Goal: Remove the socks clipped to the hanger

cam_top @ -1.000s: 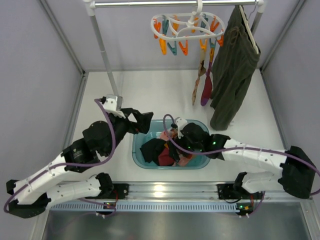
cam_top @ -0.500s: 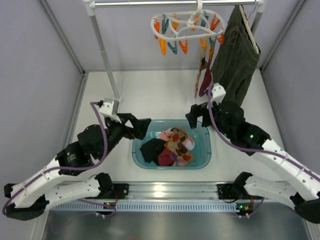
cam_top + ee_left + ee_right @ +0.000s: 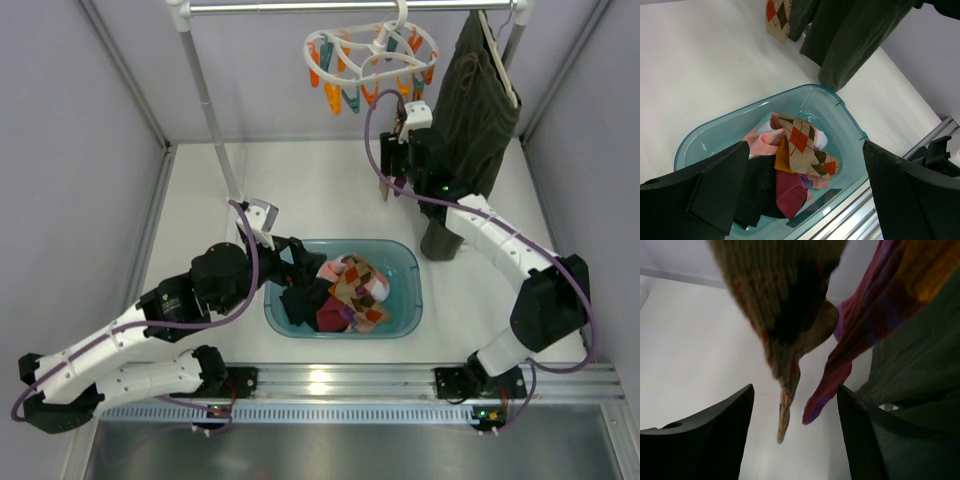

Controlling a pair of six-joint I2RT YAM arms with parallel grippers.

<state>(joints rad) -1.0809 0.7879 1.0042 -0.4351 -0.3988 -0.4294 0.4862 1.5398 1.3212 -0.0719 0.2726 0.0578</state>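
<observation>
The white ring hanger (image 3: 370, 50) with orange and teal clips hangs from the top rail. Two socks dangle from it, an argyle one (image 3: 785, 325) and a red-and-purple one (image 3: 840, 365). My right gripper (image 3: 391, 168) is raised to them. In the right wrist view the gripper (image 3: 796, 407) stands open, with both sock toes hanging between its fingers (image 3: 705, 440), untouched as far as I can see. More socks (image 3: 340, 290) lie in the teal basin (image 3: 408, 262): pink, black, dark red and argyle (image 3: 802, 137). My left gripper (image 3: 288, 262) hovers open and empty over the basin's left side (image 3: 805, 146).
A dark olive garment (image 3: 465, 120) hangs on a pale hanger right beside the clipped socks, touching my right arm's side. A metal rack pole (image 3: 212, 120) stands at the back left. Grey walls close in both sides.
My right arm has risen from the basin to the hanging socks, leaving an argyle sock in the basin. My left gripper has shifted right, over the basin's edge.
</observation>
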